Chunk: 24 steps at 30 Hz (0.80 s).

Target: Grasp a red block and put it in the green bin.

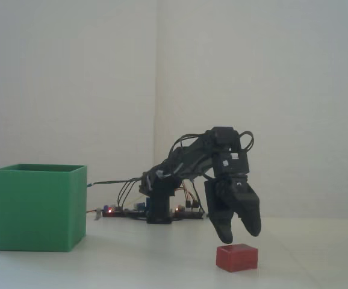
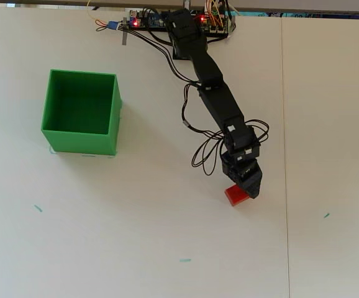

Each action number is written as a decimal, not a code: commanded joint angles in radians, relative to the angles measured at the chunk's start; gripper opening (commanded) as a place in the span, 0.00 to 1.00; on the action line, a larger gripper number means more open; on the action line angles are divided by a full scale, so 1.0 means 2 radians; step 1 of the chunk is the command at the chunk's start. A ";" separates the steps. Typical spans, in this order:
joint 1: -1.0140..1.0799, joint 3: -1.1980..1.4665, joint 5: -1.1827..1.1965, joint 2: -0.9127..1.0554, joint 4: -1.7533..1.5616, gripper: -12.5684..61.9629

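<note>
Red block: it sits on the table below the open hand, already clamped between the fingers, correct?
Not clamped. In the fixed view the hand hangs open above the red block, with a gap between them; the block rests untouched on the table.
</note>
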 commanded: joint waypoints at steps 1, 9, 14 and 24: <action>0.001 -0.041 -0.001 0.030 -0.002 0.66; 0.005 -0.054 -0.001 0.017 -0.003 0.66; 0.002 -0.056 -0.001 0.015 -0.005 0.66; 0.010 -0.061 -0.002 -0.013 -0.005 0.66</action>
